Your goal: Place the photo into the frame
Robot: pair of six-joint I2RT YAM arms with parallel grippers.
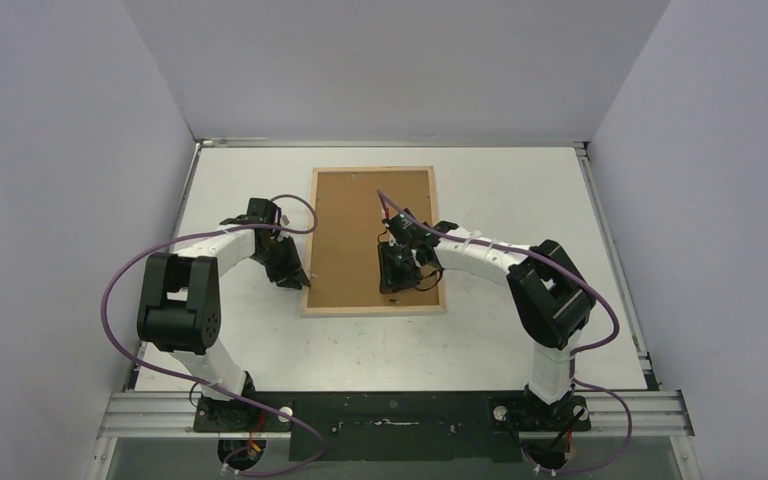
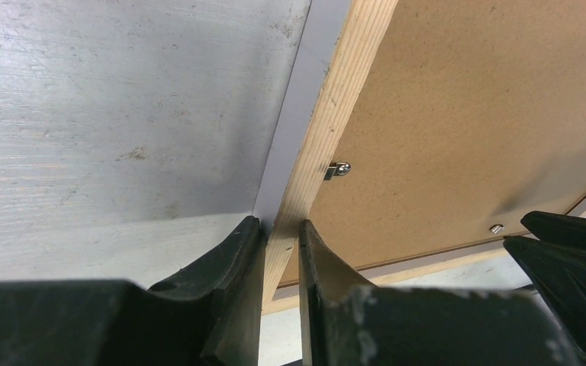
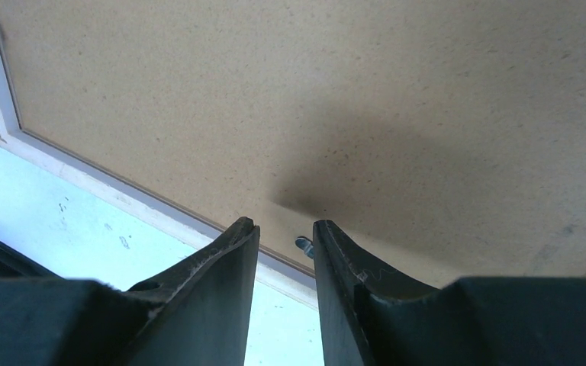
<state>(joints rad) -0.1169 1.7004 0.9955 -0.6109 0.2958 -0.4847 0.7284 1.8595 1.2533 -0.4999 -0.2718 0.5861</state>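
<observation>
Frame [image 1: 374,309] — centre of top view, hardboard back [image 1: 360,230] up. Left gripper [image 2: 278,225] pinches frame's left rim. Right gripper [image 3: 284,229] — narrowly parted over small metal clip [image 3: 304,244], lower edge.

Bare table [image 1: 520,200] shows at the left, the right and the lower middle of the picture. The frame [image 1: 360,310] fills the centre; the left claw [image 1: 304,284] grips its left rim low down, the right claw [image 1: 396,286] hangs over its lower right part. Walls [image 1: 60,150] close three sides.
</observation>
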